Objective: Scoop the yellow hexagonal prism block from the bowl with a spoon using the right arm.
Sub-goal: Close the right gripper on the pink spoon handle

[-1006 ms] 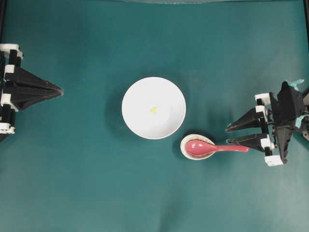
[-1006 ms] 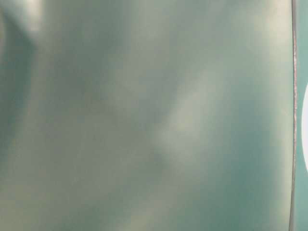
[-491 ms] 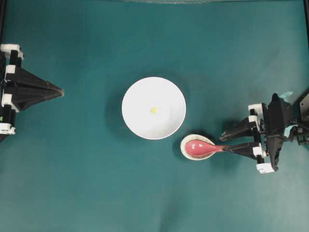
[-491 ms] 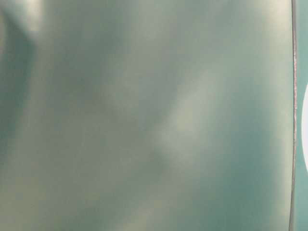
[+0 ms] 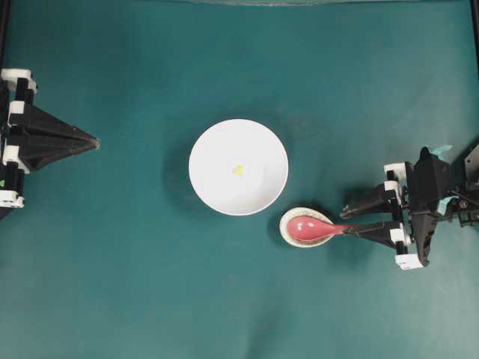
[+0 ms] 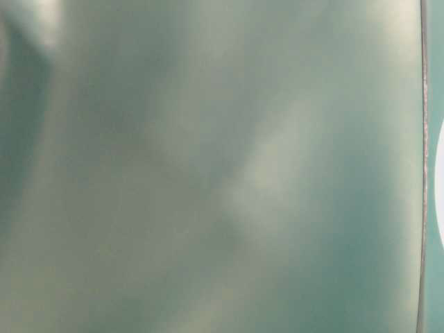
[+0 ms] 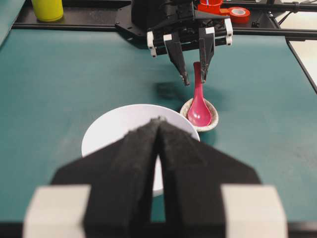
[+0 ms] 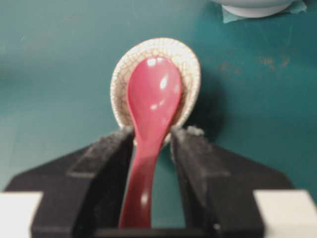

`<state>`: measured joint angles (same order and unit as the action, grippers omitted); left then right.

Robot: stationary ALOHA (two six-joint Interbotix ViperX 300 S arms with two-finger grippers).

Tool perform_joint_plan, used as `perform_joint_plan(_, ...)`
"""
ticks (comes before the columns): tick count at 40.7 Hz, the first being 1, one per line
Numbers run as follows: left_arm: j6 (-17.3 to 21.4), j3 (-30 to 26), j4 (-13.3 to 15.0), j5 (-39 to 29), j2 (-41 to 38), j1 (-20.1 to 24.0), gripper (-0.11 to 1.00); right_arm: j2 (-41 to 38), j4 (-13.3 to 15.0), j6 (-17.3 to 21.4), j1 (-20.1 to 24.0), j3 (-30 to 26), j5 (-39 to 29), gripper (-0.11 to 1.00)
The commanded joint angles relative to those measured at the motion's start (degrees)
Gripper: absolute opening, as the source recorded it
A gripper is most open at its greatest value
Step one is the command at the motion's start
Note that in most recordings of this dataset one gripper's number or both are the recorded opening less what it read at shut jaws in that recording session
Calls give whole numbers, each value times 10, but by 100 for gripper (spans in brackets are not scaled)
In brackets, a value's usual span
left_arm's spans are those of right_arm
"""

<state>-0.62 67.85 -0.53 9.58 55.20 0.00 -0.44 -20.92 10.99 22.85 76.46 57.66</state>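
Observation:
The white bowl (image 5: 213,183) sits mid-table with the tiny yellow hexagonal prism block (image 5: 237,170) inside it. The pink-red spoon (image 5: 307,228) lies with its scoop in a speckled spoon rest (image 5: 287,221), just right of and below the bowl. My right gripper (image 5: 346,222) is open and straddles the spoon's handle. In the right wrist view the handle (image 8: 143,183) runs between the fingers (image 8: 198,158) closer to the left one, with a gap on the right side. My left gripper (image 5: 93,140) rests shut at the far left, and in its wrist view its tips (image 7: 159,121) hide the block.
A yellow container (image 7: 47,9) and a red tape roll (image 7: 237,14) stand beyond the table's far edge, behind the right arm. The table-level view is a blurred teal-grey with a white sliver (image 6: 440,187) at its right edge.
My right gripper has moved left and lower onto the spoon, so the handle now lies between its open fingers. The left arm, bowl and block have not moved.

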Motion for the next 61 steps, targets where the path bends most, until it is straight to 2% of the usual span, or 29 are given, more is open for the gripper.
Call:
perform_joint_plan(1,-2,-9,-1,3,-5,-1,-1,3,-2,0,5,-4,6,43)
perform_joint_plan(39,-3,-9,-1,3,-4,-1,-1,-37,-4,0,12,-18,-4,43)
perform_joint_plan(49,-3,-9,-1,3,-4,-1,-1,-38,-25,0,16,-20,-18,43)
perform_joint_plan(61,-3,-9,-1,1,-5,-1,-1,-38,-27,0,21,-20,-18,43)
